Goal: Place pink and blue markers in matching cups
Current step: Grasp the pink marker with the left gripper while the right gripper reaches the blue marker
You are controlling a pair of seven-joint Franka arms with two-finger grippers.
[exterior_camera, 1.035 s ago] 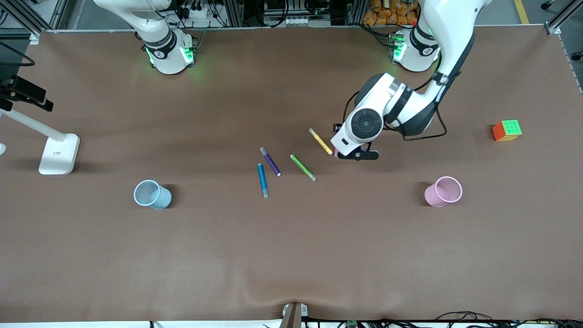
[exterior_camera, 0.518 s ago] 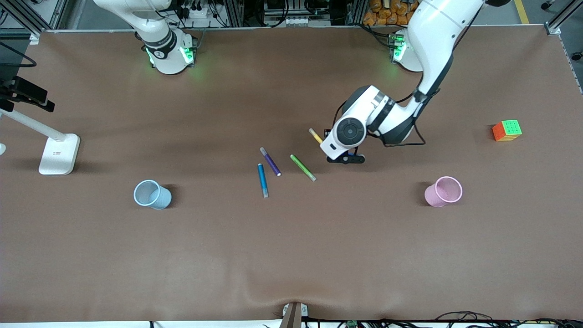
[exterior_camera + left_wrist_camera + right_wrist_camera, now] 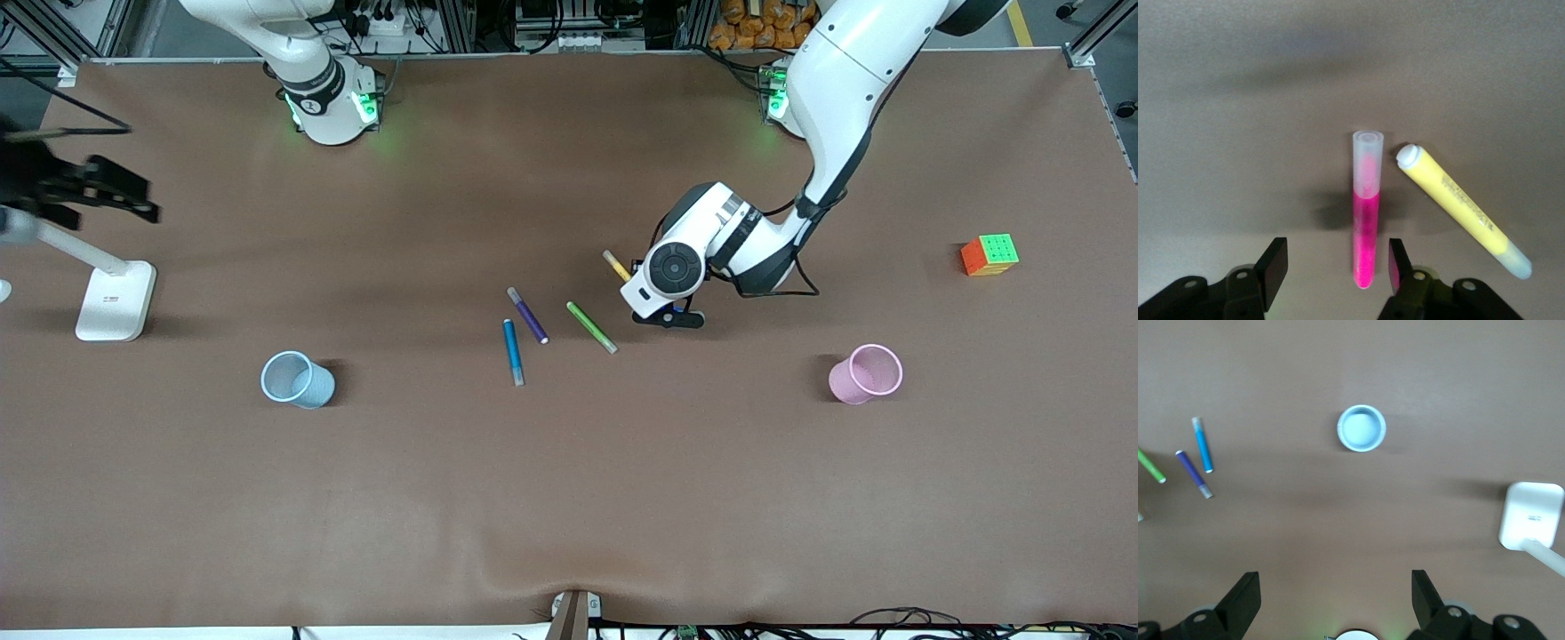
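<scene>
The pink marker [image 3: 1365, 227] is a slim magenta felt-tip with a translucent pale cap; in the left wrist view it lies flat on the brown table [image 3: 569, 498], at the centre of the frame, long axis running straight up the frame with the capped end uppermost and the rounded magenta end lowest. The left gripper [image 3: 1335, 270] is low over it, fingers parted on either side of the magenta end, one finger [image 3: 1398, 265] just beside the barrel, with no contact evident. The yellow marker [image 3: 1463, 210] lies near it, slanting from centre toward the lower right of that frame. In the front view the pink marker is hidden under the left arm's wrist, centre right of the frame. The blue marker [image 3: 514, 352] is mid-blue with a pale greyish end; it lies just left of the front view's centre, long axis nearly vertical in the frame, pale end lowest. Beside it lie the purple marker [image 3: 528, 316] and the green marker [image 3: 592, 327], both slanted. The blue cup [image 3: 296, 380] stands at centre left, the pink cup [image 3: 867, 373] at centre right. The right gripper [image 3: 1336, 600] hangs high, fingers spread wide and empty, with the blue cup in its view.
</scene>
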